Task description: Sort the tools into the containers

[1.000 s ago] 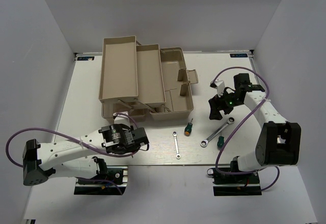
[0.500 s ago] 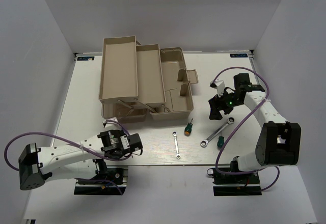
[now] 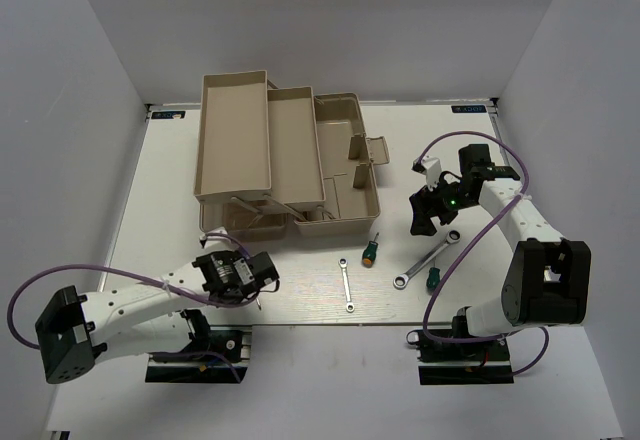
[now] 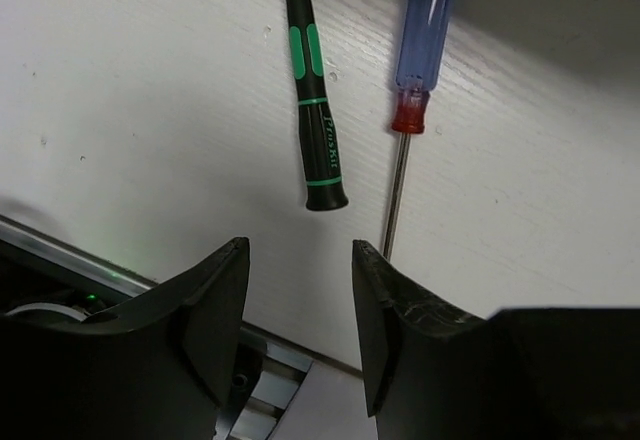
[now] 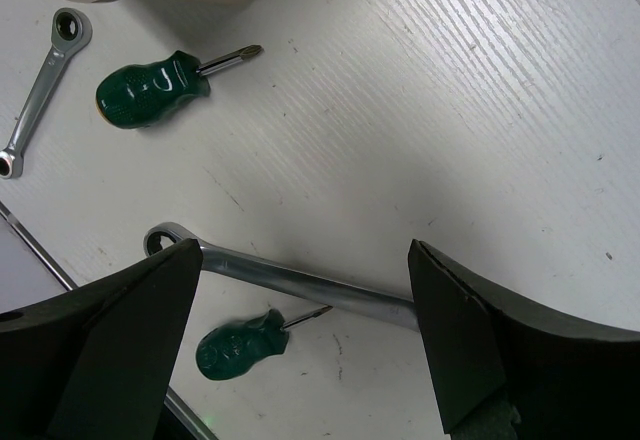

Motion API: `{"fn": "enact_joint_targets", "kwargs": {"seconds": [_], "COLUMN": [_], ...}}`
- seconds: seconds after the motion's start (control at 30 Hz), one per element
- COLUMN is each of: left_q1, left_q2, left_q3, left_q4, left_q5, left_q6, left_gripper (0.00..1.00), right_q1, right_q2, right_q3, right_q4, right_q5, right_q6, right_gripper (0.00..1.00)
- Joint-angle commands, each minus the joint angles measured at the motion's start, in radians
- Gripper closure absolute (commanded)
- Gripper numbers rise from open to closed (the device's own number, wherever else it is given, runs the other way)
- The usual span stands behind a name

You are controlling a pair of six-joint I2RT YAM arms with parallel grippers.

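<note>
In the left wrist view, my left gripper [image 4: 300,252] is open and empty, just short of a black-green precision screwdriver [image 4: 315,110] and a blue-red one [image 4: 420,50] lying side by side on the white table. In the top view it [image 3: 262,278] sits below the beige toolbox [image 3: 270,160]. My right gripper [image 5: 305,252] is open wide above the longer silver wrench [image 5: 290,282], not touching it. A stubby green screwdriver [image 5: 150,88] and a second one [image 5: 240,345] lie near it. The short wrench [image 3: 346,285] lies mid-table.
The toolbox stands open with its long trays [image 3: 235,135] fanned to the left and its deep, divided compartment to the right. The table's near edge with a metal rail [image 4: 270,400] runs right under my left gripper. White walls close in both sides.
My left arm has drawn back toward the near left, and its gripper has shifted slightly left. The right arm and the tools have not moved.
</note>
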Motion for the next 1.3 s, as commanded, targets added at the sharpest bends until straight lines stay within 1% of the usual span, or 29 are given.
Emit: {"fn": "enact_joint_targets", "kwargs": {"seconds": [0.0, 0.13, 0.3, 0.43, 0.6, 0.8, 1.03, 1.13, 1.27], "left_q1": [0.046, 0.103, 0.186, 0.242, 0.296, 0.344, 0.385, 0.395, 0.414], "left_q2": [-0.029, -0.029, 0.043, 0.08, 0.07, 0.08, 0.059, 0.071, 0.094], "left_q3": [-0.03, -0.051, -0.051, -0.051, -0.086, -0.106, -0.139, -0.148, -0.157], "left_q4": [0.088, 0.157, 0.257, 0.331, 0.388, 0.412, 0.431, 0.431, 0.44], "left_q5": [-0.021, 0.008, 0.028, 0.06, 0.092, 0.112, 0.14, 0.149, 0.168], "left_q6": [0.064, 0.129, 0.26, 0.333, 0.371, 0.391, 0.4, 0.4, 0.42], "left_gripper": [0.44, 0.44, 0.43, 0.43, 0.43, 0.44, 0.49, 0.52, 0.53], "right_q1": [-0.003, -0.006, -0.006, -0.005, -0.015, -0.029, -0.034, -0.034, -0.034], "right_q2": [-0.009, -0.013, -0.013, -0.024, -0.026, -0.021, -0.006, 0.004, 0.01], "right_q3": [-0.014, -0.02, -0.024, -0.024, -0.03, -0.031, -0.022, -0.01, -0.002], "right_q4": [-0.008, -0.01, -0.013, -0.016, -0.013, -0.013, -0.017, -0.022, -0.027], "right_q5": [-0.02, -0.023, -0.023, -0.021, -0.015, -0.019, -0.023, -0.027, -0.03], "right_q6": [-0.009, -0.011, -0.009, -0.008, -0.012, -0.009, -0.006, -0.001, -0.003], "right_gripper": [0.11, 0.11, 0.11, 0.11, 0.11, 0.11, 0.11, 0.11, 0.11]}}
